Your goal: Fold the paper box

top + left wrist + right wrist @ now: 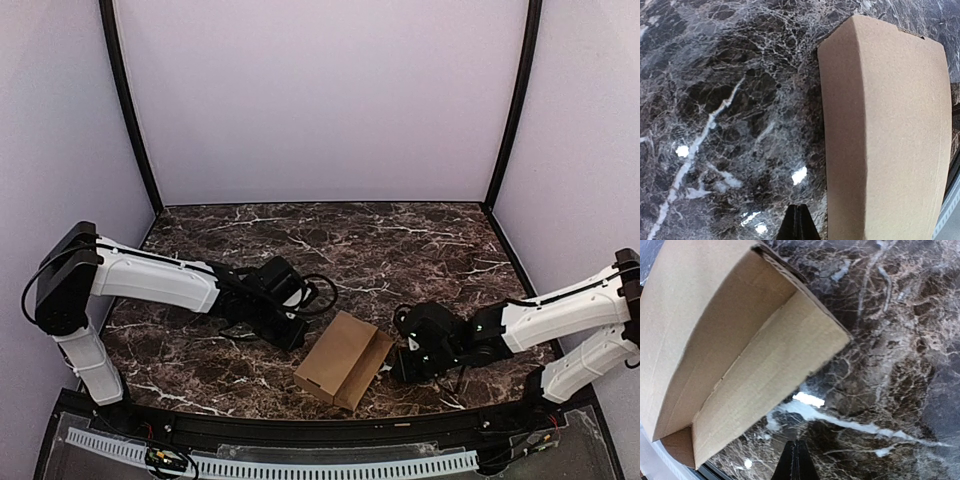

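Paper box (343,370) lies diagonally between left claw (799,221) and right claw (797,459), both clenched empty; right claw nearer, facing its open side.

Brown cardbd paper box (340,365): matt, fine grain. Dark marble-look table (400,240): glossy, white veins, reflects lights.

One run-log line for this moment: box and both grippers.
paper box: partly folded, one side open | left gripper: shut, empty, beside closed side | right gripper: shut, empty, facing open side
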### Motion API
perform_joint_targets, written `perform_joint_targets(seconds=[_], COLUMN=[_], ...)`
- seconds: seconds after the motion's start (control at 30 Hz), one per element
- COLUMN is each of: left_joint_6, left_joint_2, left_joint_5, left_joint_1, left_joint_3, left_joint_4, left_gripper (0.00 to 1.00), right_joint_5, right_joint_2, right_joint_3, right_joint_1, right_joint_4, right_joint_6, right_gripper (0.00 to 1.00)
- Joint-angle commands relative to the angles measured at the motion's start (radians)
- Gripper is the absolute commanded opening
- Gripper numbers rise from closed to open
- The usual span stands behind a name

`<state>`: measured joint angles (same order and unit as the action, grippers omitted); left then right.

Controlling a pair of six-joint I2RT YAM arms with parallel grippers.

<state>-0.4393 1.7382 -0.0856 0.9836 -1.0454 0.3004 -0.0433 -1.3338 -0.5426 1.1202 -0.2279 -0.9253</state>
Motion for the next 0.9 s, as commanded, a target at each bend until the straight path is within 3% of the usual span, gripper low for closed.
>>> perform_joint_targets(seconds=[0.0, 0.33, 0.87], left_joint_6=[-0.031, -0.084, -0.161], left_joint_2=[0.016, 0.027, 0.040], left_joint_5=[-0.096, -0.090, -0.012], left_joint_1=[0.000, 0.069, 0.158], left_joint_3=[0.019, 0.009, -0.037], left_joint_4=[-0.064, -0.060, -0.029], left_gripper=[0.01, 0.01, 0.01], right_joint_5=[-0.014, -0.088, -0.130], right_joint_2=[-0.047, -0.147, -0.288], right_joint_3=[-0.053, -0.192, -0.377], right_joint_1=[0.033, 0.066, 0.072], right_joint_4=[0.063, 0.031, -0.141], right_joint_6=[-0.065, -0.127, -0.039], right_gripper=[0.00, 0.00, 0.00])
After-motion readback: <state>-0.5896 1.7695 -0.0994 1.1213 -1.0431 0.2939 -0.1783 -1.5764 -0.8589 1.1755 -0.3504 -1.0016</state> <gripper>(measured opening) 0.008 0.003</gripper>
